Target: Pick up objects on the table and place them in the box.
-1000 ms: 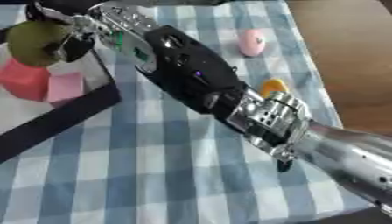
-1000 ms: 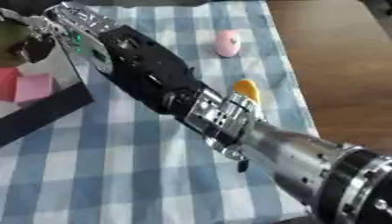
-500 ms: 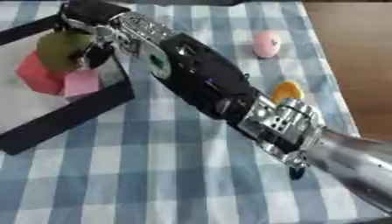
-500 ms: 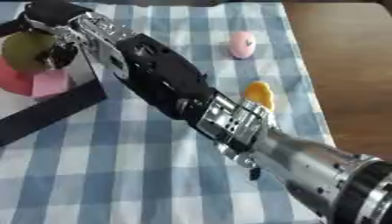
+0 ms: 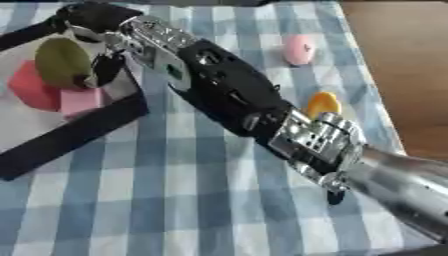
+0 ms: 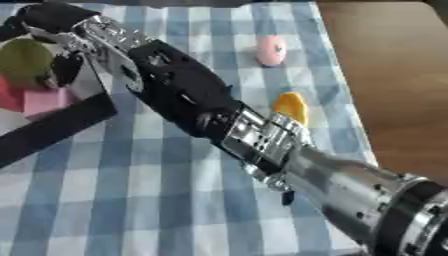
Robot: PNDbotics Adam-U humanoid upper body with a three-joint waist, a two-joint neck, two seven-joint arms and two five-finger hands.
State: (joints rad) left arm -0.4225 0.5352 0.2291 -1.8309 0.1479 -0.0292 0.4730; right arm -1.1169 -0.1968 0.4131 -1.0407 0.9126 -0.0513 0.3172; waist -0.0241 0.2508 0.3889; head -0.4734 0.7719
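1. I can read no text, label, brand, number or sign in either eye view.
2. The silver plate of the right hand [image 5: 229, 90] carries a small green mark; I cannot tell whether it is lettering.
3. The pink egg-shaped object [image 5: 297, 49] on the blue-and-white checked tablecloth [image 5: 175, 200] shows a small dark spot; it is not legible as a character.

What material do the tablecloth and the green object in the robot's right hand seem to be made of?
Tablecloth: probably woven fabric, matte, with a blue and white check print. Green object, held in the right hand over the box: smooth and olive, possibly plastic or foam; the look leaves it open.
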